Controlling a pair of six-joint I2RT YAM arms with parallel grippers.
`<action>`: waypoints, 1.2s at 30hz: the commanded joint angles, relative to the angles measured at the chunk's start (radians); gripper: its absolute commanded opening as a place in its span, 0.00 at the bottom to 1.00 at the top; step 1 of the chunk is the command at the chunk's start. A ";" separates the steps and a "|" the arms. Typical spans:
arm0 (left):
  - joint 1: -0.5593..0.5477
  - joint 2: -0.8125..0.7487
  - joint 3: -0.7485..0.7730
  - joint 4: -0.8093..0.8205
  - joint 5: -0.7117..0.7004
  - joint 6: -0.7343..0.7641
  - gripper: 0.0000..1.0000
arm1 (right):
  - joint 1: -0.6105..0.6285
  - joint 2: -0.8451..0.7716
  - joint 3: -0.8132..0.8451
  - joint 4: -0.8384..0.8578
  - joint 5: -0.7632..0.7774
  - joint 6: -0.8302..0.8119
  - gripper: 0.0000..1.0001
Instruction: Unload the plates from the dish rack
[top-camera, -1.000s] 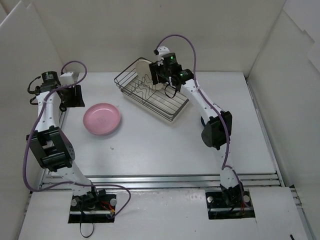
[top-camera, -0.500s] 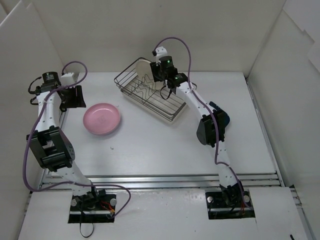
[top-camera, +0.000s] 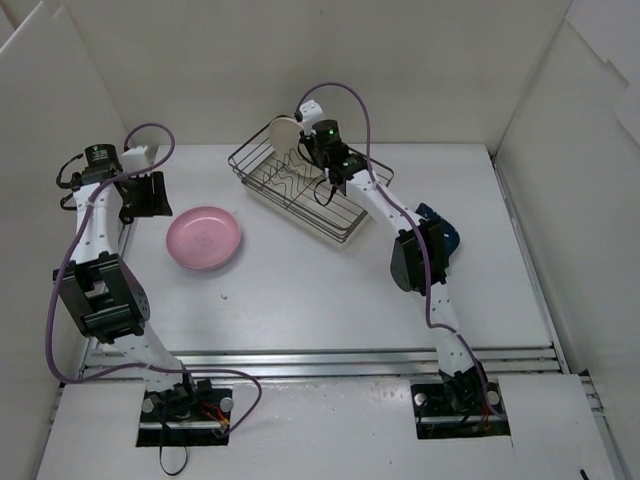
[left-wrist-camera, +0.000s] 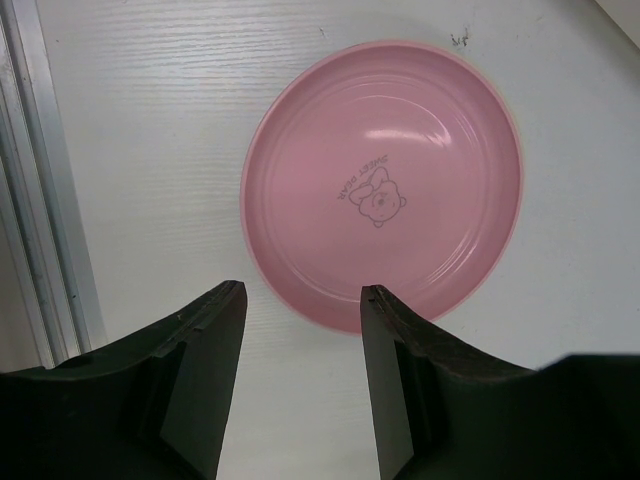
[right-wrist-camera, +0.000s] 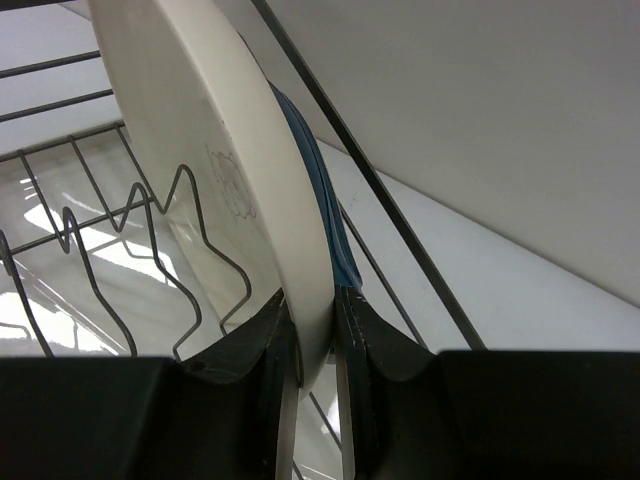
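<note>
My right jaws grip a round cream plate (right-wrist-camera: 200, 150) standing in the dark wire dish rack (right-wrist-camera: 395, 214).
I'd lift straight up, sparing the dark blue plate (right-wrist-camera: 318, 200) just behind it; my left jaws hang released.

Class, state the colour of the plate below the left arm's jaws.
The plate is pink; left wrist view shows it best.

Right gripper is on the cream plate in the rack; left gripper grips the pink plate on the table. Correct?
No. The left gripper is open above the pink plate on the table (left wrist view). The right gripper is on the cream plate in the rack.
</note>
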 joint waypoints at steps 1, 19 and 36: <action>0.003 -0.046 0.027 0.002 0.004 -0.002 0.49 | 0.024 -0.104 -0.003 0.127 0.017 -0.055 0.00; 0.003 -0.061 0.039 -0.001 0.016 -0.002 0.49 | 0.076 -0.345 -0.208 0.416 0.281 -0.230 0.00; -0.039 -0.128 0.186 -0.100 0.329 0.068 0.77 | 0.089 -0.577 -0.309 0.191 0.144 0.188 0.00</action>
